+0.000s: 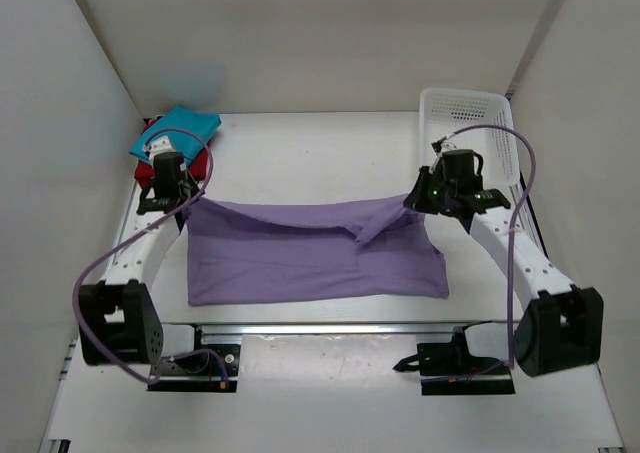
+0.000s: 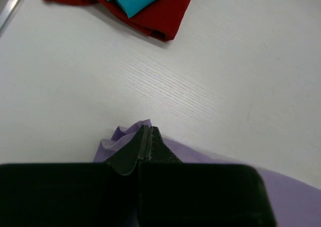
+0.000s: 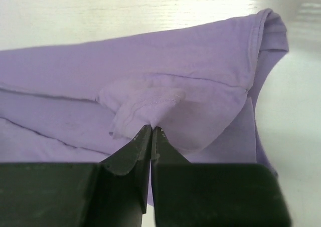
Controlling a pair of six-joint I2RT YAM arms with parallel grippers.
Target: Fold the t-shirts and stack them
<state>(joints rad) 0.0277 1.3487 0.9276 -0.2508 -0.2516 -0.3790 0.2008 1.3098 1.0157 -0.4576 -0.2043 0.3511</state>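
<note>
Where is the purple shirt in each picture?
Top external: purple shirt spread across the middle.
Left wrist: along the bottom edge, a corner pinched in the left gripper.
Right wrist: fills the middle, pinched by the right gripper.
Shared landmark: the white table beneath it.

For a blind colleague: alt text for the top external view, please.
The left gripper and right gripper are shut on the far edge of a lavender t-shirt lying on a white table. A teal shirt lies on a red shirt far left; a basket stands far right.
</note>
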